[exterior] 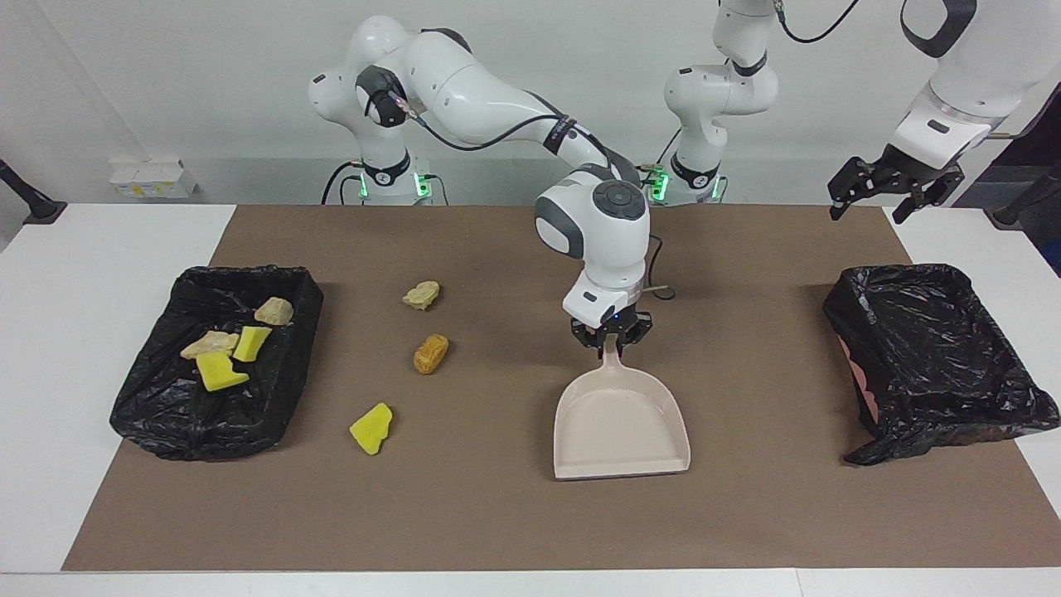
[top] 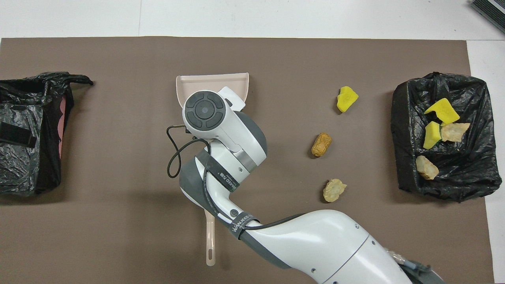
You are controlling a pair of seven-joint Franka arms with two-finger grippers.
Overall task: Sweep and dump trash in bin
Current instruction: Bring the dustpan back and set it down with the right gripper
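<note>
**Q:** Trash — where is it lying, seen from across the table?

**A:** Three scraps are sitting loose on the brown mat (exterior: 746,514): a tan lump (exterior: 422,294), an orange-brown lump (exterior: 430,353) and a yellow sponge chunk (exterior: 371,428). Four more are already lying in the black-lined bin (exterior: 157,406) at the right arm's end. A second lined bin (exterior: 953,398) is sitting at the left arm's end. The right gripper (exterior: 611,339) is pinching the handle of the beige dustpan (exterior: 622,427), fingers closed tight on it; the pan is lying flat and empty mid-table, well apart from the loose scraps. The left gripper (exterior: 893,186) is waiting, spread wide and holding nothing, above the second bin.

**Q:** And from above?

**A:** The right arm is covering most of the dustpan (top: 213,81). A beige brush handle (top: 210,244) is poking out from under that arm, nearer the robots. The yellow chunk (top: 346,98), orange-brown lump (top: 321,144) and tan lump (top: 334,190) are lining up between pan and filled bin (top: 446,185).

**Q:** Which step is this?

**A:** Probably positioning the pan for another sweep. Next, something needs to be pushing the scraps into the pan's open mouth, likely the brush, which no gripper is holding.
</note>
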